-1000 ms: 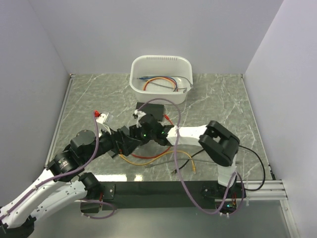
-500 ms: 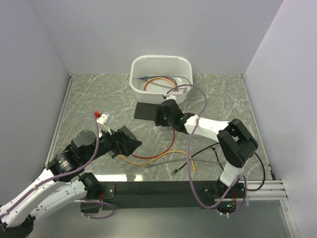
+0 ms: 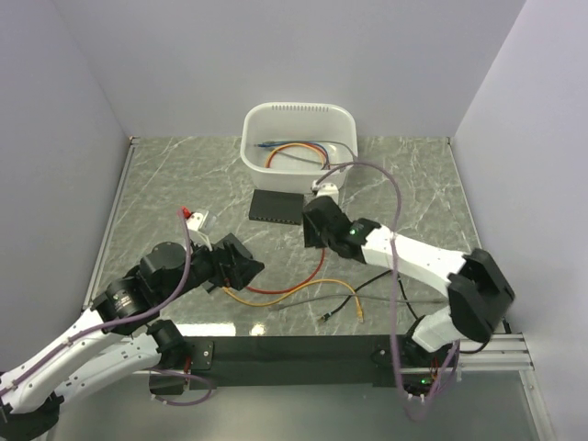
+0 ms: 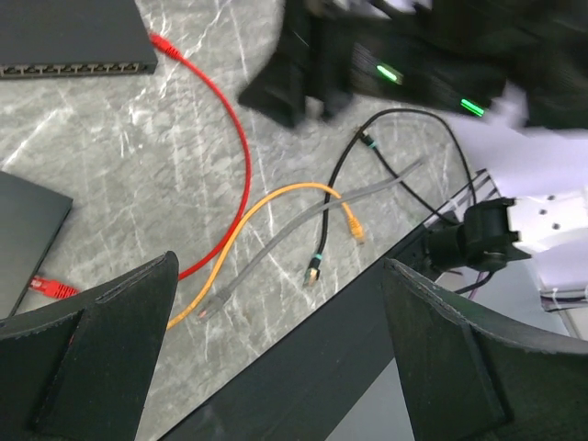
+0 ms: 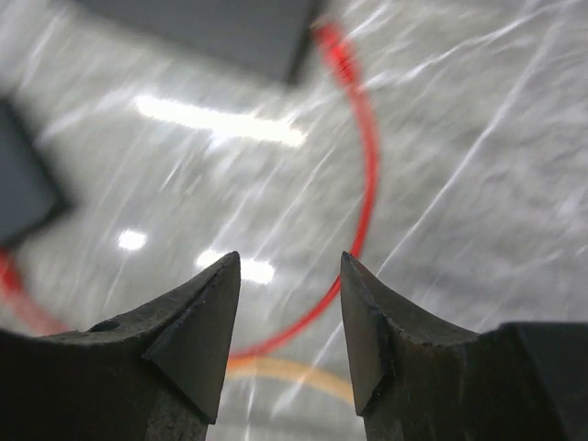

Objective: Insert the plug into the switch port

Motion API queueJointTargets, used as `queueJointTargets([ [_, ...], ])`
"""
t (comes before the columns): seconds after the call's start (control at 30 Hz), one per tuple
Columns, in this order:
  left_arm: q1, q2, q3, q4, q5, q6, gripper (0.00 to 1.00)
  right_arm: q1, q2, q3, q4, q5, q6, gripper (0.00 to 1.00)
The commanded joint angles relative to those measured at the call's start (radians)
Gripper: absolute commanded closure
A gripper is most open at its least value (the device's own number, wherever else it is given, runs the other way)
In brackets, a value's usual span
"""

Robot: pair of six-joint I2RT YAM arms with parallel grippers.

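Hovering at the centre of the overhead view with jaws apart and empty, the right gripper [image 5: 287,266] brackets the red cable [image 5: 366,156] below its plug [image 5: 331,41], which lies loose beside the right corner of the switch [image 5: 211,28], apparently lining up a grasp, while the left gripper [image 4: 280,266] idles lower left, spread wide and empty.

Your left arm [image 3: 92,335] and right arm [image 3: 418,262] wear white link shells over black joint housings. A mauve cable [image 3: 384,178] trails along each. Green status lights [image 4: 381,72] glow just behind the right fingers [image 5: 197,322]. The left fingers [image 4: 101,349], like the right, are matte black wedges with blunt tips.
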Motion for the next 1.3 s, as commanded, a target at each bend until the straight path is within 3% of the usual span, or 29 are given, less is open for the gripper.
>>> queueJointTargets([
  [0.0,-0.013,0.016,0.024,0.0,-0.03,-0.014,0.03,0.11,-0.099,-0.051,-0.13,0.008,-0.004,0.44],
  [0.37,-0.05,0.021,0.027,-0.018,-0.081,-0.027,0.03,0.307,-0.172,-0.196,-0.221,-0.07,0.122,0.41],
  [0.6,-0.068,0.036,0.032,-0.029,-0.106,-0.034,0.03,0.496,-0.039,-0.141,-0.203,-0.048,0.132,0.41],
  [0.8,-0.093,0.018,0.033,-0.035,-0.126,-0.04,0.03,0.556,0.092,-0.04,-0.197,0.007,0.106,0.41],
  [1.27,-0.136,0.017,0.039,-0.05,-0.167,-0.05,0.03,0.573,0.198,0.03,-0.091,0.031,-0.022,0.39],
])
